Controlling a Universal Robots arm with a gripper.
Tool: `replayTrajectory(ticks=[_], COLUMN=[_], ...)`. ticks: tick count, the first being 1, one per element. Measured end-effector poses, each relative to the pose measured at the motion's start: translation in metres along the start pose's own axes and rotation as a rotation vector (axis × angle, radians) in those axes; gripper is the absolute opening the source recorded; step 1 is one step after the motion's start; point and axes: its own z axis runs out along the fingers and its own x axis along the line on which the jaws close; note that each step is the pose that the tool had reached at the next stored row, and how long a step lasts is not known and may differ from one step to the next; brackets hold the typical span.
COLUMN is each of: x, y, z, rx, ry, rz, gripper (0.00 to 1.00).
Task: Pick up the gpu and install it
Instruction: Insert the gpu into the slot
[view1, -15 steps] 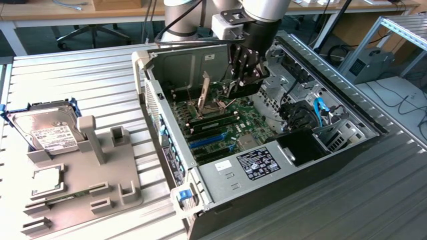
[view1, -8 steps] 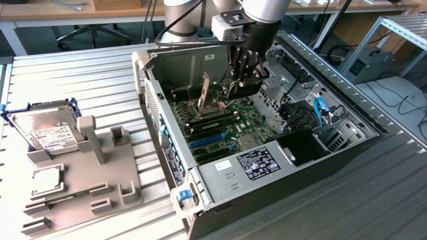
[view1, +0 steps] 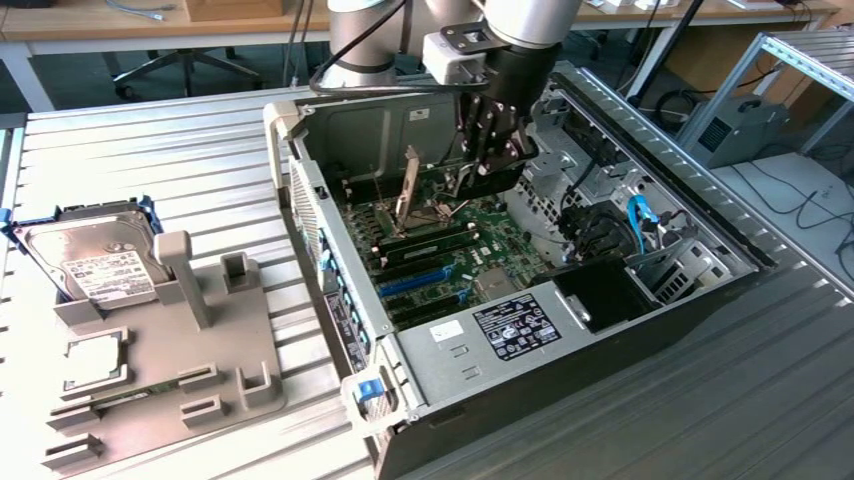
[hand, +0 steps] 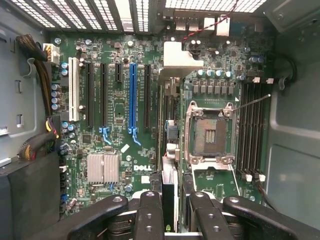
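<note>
Start with the exterior view, operator. Your arm reaches down into the open computer case (view1: 534, 300), which lies on its side on the ribbed metal table (view1: 174, 170). The gripper (view1: 483, 165) hangs over the motherboard (view1: 454, 250) away from the case's rear wall, and you can see the gpu (view1: 411, 180) just beside it, standing on edge, thin and tilted slightly, its lower end down among the slots. Off toward the table's edge on the exterior view's left, a grey parts holder (view1: 174, 350) carries the silver hard drive (view1: 87, 260) with its white label, propped upright at the holder's far corner, and a small square CPU chip (view1: 96, 360) lies flat nearer the front.

Now the wrist view. You're looking straight down onto the green motherboard (hand: 120, 125). The gpu (hand: 170, 150) appears edge-on as a narrow dark strip running up from between your fingers (hand: 149, 215), its silvery bracket (hand: 182, 60) bent over at the far end by the case's vented rear wall. The claw (hand: 170, 210) is partly closed, its two inner pads pressed against either face of the card, so you have hold of the gpu. The card sits between the blue expansion slot (hand: 132, 95) and the empty CPU socket (hand: 210, 132), right beside the socket's metal frame.
</note>
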Motion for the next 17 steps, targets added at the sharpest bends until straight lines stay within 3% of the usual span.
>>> replayTrajectory(ticks=[17], x=[0.0005], y=[0.0001], z=[0.0046], rx=[0.0], ry=[0.0], rz=[0.0], gripper=[0.26])
